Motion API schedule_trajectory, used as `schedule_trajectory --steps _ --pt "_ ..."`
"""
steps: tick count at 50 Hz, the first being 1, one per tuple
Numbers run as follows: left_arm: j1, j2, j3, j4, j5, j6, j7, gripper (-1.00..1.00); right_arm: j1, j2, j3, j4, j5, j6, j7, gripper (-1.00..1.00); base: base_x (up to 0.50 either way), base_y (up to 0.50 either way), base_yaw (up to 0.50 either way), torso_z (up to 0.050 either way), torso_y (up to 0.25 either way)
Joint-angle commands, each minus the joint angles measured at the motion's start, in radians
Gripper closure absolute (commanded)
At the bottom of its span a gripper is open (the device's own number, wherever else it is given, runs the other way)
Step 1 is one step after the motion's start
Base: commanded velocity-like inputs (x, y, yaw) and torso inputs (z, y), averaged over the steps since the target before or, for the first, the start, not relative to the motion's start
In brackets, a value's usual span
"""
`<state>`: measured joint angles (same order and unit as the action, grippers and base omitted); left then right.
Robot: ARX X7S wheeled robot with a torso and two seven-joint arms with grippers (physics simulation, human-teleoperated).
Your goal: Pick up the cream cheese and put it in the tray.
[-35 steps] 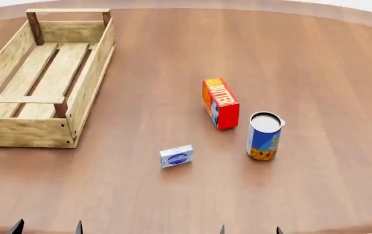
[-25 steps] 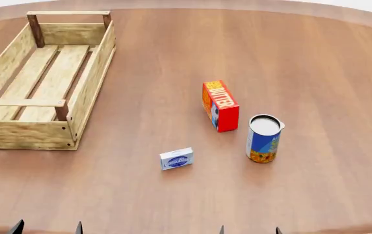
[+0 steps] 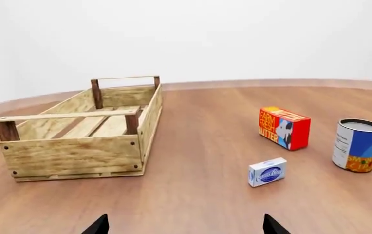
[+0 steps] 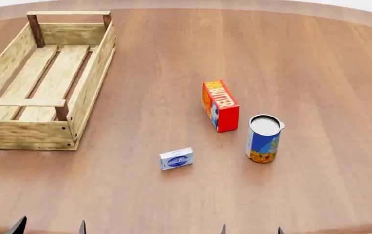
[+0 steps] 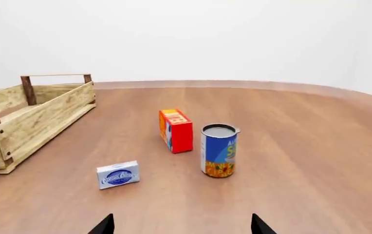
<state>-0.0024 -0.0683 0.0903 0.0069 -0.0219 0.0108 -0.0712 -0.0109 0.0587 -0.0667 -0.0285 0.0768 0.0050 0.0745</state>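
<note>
The cream cheese [image 4: 176, 159] is a small pale blue-white box with a dark blue oval logo, lying on the round wooden table; it also shows as the cream cheese [image 3: 267, 172] and the cream cheese [image 5: 118, 175] in the wrist views. The tray [image 4: 88, 90], a long slatted wooden crate with brown corner posts, stands at the far left with nothing inside, also seen as the tray [image 3: 75, 153] and the tray [image 5: 36, 122]. My left gripper [image 4: 49, 226] and right gripper [image 4: 251, 229] sit at the near table edge, both open, only their dark fingertips showing, well short of the cream cheese.
A red-orange butter box [image 4: 220, 105] stands upright beyond the cream cheese to its right. A blue-and-yellow can [image 4: 264, 138] stands just right of the butter. The table edge [image 4: 342, 14] curves round at the back.
The head view has shifted slightly, so everything sits a few pixels lower than 0.7 s ago. Nothing on the table has moved and both grippers stay open.
</note>
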Motion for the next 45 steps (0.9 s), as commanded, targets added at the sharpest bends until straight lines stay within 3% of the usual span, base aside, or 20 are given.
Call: schedule_trajectory --steps 1,22,45 --pt "0.003 0.01 -0.015 0.061 -0.014 -0.06 -0.024 -1.0 0.0 0.006 0.003 -0.089 0.003 0.041 0.0 -1.0 0.0 0.0 0.0 0.0 0.0" --pt "-0.026 -0.035 0.046 0.63 0.095 -0.392 -0.108 -1.0 0.005 0.053 0.005 -0.774 0.13 0.378 0.089 -1.0 0.0 0.0 0.0 0.0 0.0" --pt "-0.082 -0.063 0.023 0.879 0.124 -0.522 -0.165 -1.0 0.181 0.069 0.054 -1.006 0.262 0.58 0.195 -1.0 0.0 0.0 0.0 0.0 0.0"
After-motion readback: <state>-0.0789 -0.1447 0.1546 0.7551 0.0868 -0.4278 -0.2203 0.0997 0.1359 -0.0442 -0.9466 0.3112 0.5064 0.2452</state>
